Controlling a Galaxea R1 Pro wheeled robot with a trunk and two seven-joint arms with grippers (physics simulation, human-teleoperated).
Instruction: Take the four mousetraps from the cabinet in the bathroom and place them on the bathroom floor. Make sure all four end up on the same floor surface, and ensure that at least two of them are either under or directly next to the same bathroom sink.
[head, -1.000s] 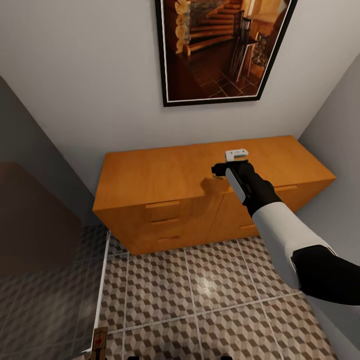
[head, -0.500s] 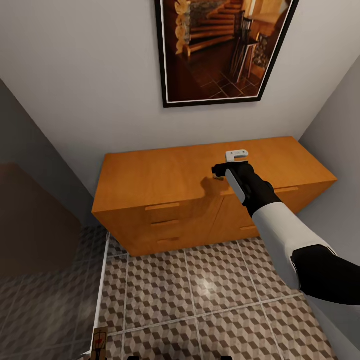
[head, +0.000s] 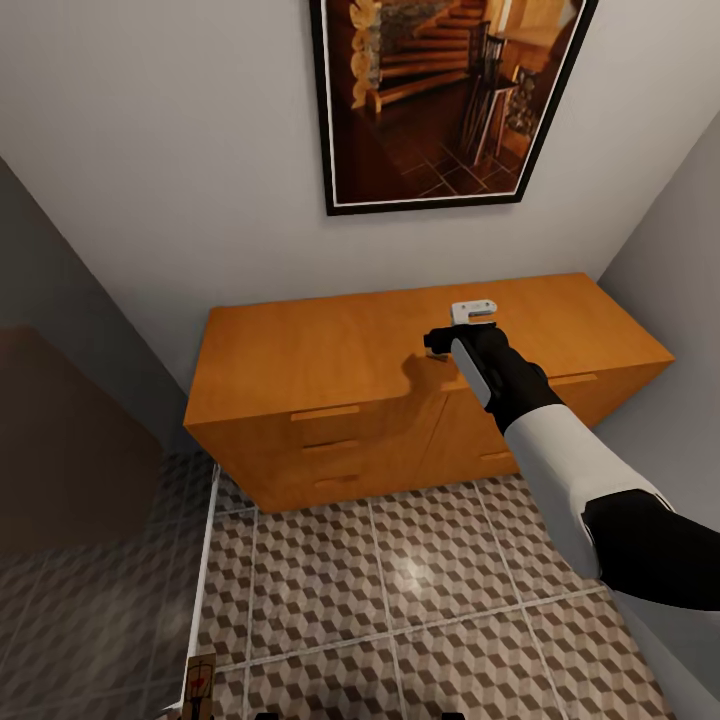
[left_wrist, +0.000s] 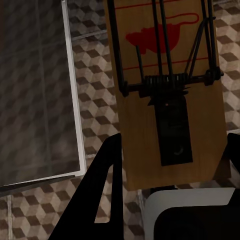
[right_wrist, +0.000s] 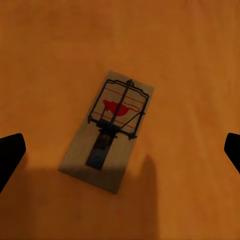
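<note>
My right gripper (right_wrist: 120, 150) hung over the cabinet (head: 330, 350) top, fingers spread wide apart with nothing between them — only the two dark tips showed at the edges of the right wrist view. Directly below lay a mousetrap (right_wrist: 107, 132), flat on the orange wood, lying at a slant to the line between the fingers, clear of both tips. In the head view my right arm (head: 560, 450) reached out over the cabinet's right half, the wrist covering the spot where that trap sat.

My left gripper (left_wrist: 170, 165) was clamped on another mousetrap (left_wrist: 167, 85), board held between the two dark fingers, spring and bar facing the camera. It hung low above the patterned floor tiles (left_wrist: 95, 125), beside a white strip edging a darker panel. In the head view that trap peeked in at the bottom left edge (head: 199, 685), above the floor (head: 400, 580).

Step, as I judged it: picking a trap off the cabinet with the right hand while the left carried one — neither yet set down. I saw two traps; the other two I couldn't place.

Next move called for a straight drop onto the board, wrist turned to square the fingers across its narrow width, then a close. The board is thin and flat on the wood, so the tips had to go right down to the surface or they'd slide over it.
</note>
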